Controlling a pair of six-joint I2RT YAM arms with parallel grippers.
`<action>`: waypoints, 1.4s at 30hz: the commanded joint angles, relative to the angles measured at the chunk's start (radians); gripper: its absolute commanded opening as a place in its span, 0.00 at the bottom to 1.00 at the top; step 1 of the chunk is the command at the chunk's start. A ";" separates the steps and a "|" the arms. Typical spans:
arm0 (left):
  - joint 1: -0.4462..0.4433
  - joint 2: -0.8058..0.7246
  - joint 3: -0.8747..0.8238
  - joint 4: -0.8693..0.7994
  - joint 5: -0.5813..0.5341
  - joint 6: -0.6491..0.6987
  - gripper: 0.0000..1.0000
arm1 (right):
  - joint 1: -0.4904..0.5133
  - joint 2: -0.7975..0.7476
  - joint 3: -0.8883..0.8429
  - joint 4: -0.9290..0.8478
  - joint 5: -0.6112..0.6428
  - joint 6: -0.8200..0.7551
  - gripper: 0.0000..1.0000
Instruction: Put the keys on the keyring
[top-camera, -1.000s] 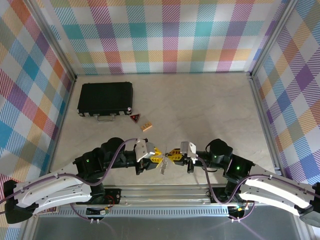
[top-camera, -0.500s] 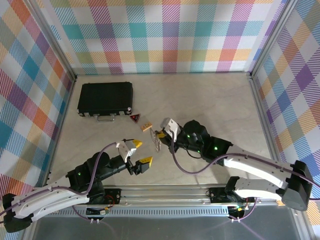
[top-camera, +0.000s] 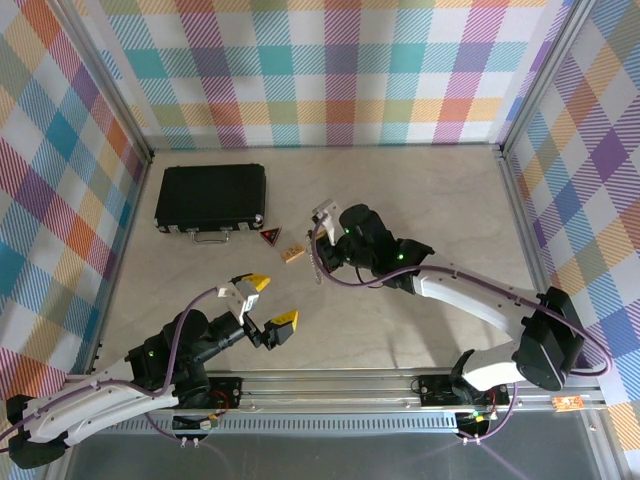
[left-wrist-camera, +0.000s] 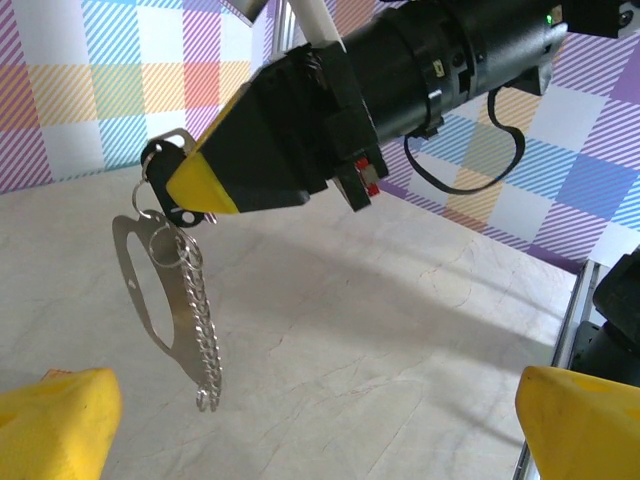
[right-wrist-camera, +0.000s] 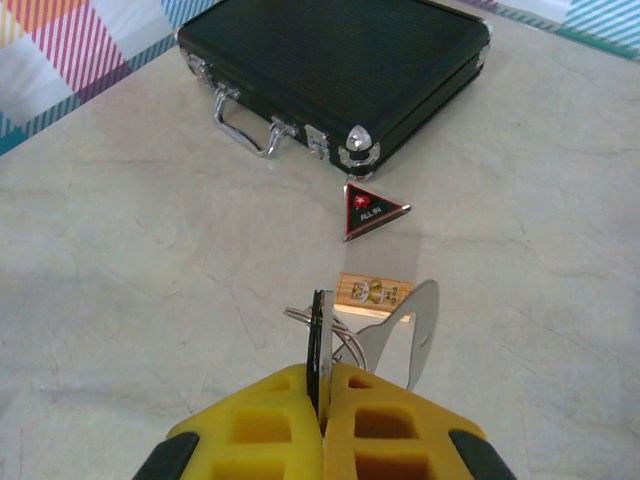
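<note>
The only writing sits on the red-and-black triangular tag, which lies on the desk just off the handle-side right corner of the black case. It bears a small red emblem over a short white word that seems to start "AL"; the rest is too small to read. Just past the tag, farther from the case, lies a tan wooden block with a dark printed mark I cannot make out. The case itself shows no label, only silver corner caps, latches and a metal handle. The right end effector is above the desk beyond the block from the case, its yellow fingers pressed together on the thin black keyring, seen edge-on. The keys hang from that loop on wire rings, with a short chain beside them, clear of the desk. The left end effector is well away from the case on its handle side, near the front rail, its fingers spread wide and holding nothing. To the right of the case the desk is bare and open as far as the checked walls.
</note>
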 joint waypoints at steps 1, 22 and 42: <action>-0.002 -0.006 0.017 -0.031 -0.019 0.015 1.00 | -0.040 0.027 0.046 0.011 -0.019 0.062 0.00; -0.002 0.006 0.023 -0.051 -0.040 0.017 1.00 | -0.129 0.095 -0.069 0.021 -0.169 0.157 0.00; -0.002 0.036 0.014 -0.010 -0.040 0.024 1.00 | -0.100 -0.068 -0.359 -0.003 -0.325 0.328 0.00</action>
